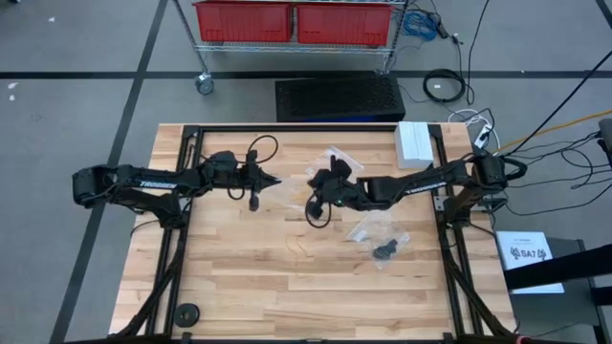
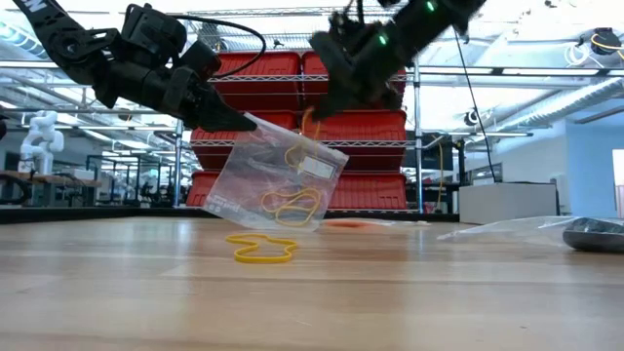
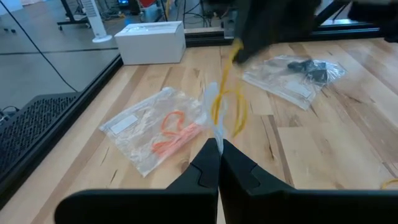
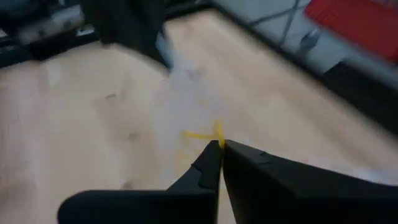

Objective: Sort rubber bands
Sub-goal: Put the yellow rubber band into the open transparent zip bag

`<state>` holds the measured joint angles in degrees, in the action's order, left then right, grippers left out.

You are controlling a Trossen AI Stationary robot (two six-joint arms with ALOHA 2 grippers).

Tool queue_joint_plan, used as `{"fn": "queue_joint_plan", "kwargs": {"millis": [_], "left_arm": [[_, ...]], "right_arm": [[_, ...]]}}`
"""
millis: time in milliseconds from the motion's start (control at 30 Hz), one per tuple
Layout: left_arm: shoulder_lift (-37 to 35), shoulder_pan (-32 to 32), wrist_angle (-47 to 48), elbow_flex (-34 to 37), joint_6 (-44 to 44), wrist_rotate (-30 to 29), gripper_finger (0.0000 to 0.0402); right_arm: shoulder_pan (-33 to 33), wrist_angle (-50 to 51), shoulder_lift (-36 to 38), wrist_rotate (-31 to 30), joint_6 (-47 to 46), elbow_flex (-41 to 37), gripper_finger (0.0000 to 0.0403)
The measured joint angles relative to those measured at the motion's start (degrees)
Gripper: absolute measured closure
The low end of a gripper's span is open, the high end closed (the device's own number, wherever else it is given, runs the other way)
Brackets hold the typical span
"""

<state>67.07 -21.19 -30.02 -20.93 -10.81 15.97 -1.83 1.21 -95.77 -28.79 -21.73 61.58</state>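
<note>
My left gripper (image 2: 249, 122) (image 1: 275, 180) is shut on a clear plastic bag (image 2: 278, 180) that has yellow rubber bands (image 2: 292, 205) inside. My right gripper (image 2: 318, 109) (image 1: 312, 181), just above the bag's top, is shut on one yellow rubber band (image 3: 225, 93). More yellow bands (image 2: 261, 252) lie loose on the table nearer the front. A clear bag with orange bands (image 3: 168, 130) and another with black bands (image 3: 298, 68) lie flat on the wood. My left gripper pinches the clear bag's upper edge (image 3: 214, 127) between its two fingertips, coming nearly level from the table's left. The bag hangs tilted below the fingers; whether its lower edge (image 2: 258, 226) touches the table I cannot tell. My right gripper pinches the yellow band's upper end (image 4: 216, 132) between its fingertips, slanting down from the table's right. The band hangs slack below the fingers, down toward the bag's top (image 2: 310, 127).
A white box (image 1: 414, 143) stands at the table's far right corner. A small black round object (image 1: 186, 313) sits near the front left corner. Black frame rails (image 1: 445, 210) run along the table's sides. A red-bin shelf (image 1: 292, 21) stands beyond the far edge.
</note>
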Motion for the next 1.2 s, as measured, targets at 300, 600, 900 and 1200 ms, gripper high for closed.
{"fn": "queue_joint_plan", "kwargs": {"millis": [300, 600, 900, 1200], "left_arm": [[0.0, 0.0, 0.2, 0.0, 0.0, 0.0, 0.04], [0.0, 0.0, 0.2, 0.0, 0.0, 0.0, 0.04], [0.0, 0.0, 0.3, 0.0, 0.0, 0.0, 0.04], [0.0, 0.0, 0.6, 0.0, 0.0, 0.0, 0.04]], "right_arm": [[1.3, 7.4, 0.1, -8.6, 17.6, 10.1, 0.0402], [2.1, 7.3, 0.0, -6.8, 18.4, 10.1, 0.0403], [1.8, 7.2, 0.8, -7.3, 24.4, 13.7, 0.0403], [1.8, 7.2, 0.8, -7.1, 26.9, 15.8, 0.0403]]}}
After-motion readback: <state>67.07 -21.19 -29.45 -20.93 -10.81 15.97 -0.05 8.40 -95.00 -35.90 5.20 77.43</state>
